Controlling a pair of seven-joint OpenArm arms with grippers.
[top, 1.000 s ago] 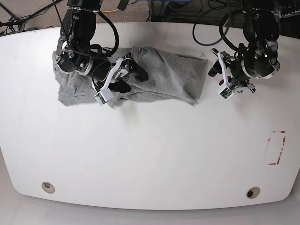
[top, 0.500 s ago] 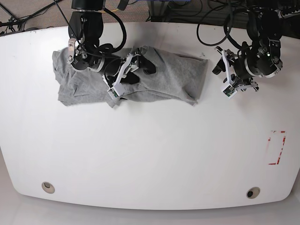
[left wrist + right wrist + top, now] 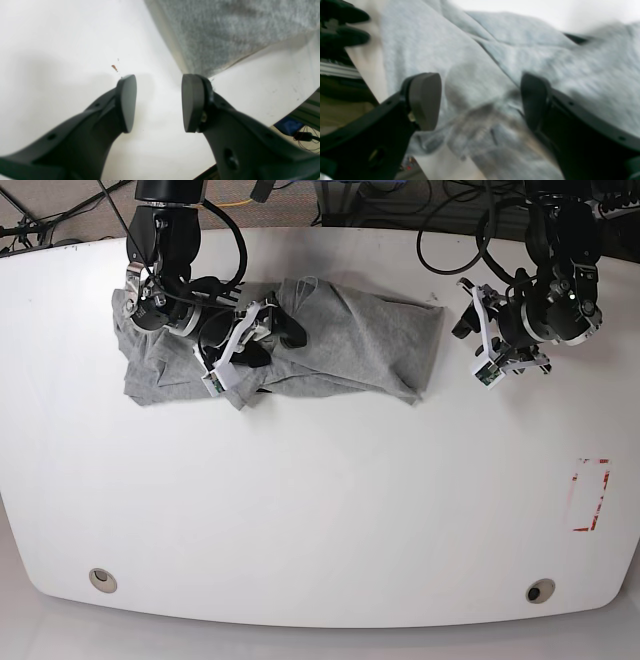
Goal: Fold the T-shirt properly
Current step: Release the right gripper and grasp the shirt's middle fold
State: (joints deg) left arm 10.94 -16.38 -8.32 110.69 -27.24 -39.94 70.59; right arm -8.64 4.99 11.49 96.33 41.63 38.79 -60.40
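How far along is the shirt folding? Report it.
Done: the shirt is bunched into a rough, creased band, not a neat fold. In hand: nothing; the right gripper hovers open over it, the left gripper open beside its edge. Left: flattening and folding.

Bare tabletop (image 3: 330, 510) lies open in front of the T-shirt (image 3: 370, 340). The right tool (image 3: 275, 340) crowds its left half; the left tool (image 3: 462, 322) stands off its right edge.

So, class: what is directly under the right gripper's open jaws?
Rumpled grey T-shirt lies under the right gripper, its folds overlapping. The white table below that cloth is covered, and so is anything between the layers.
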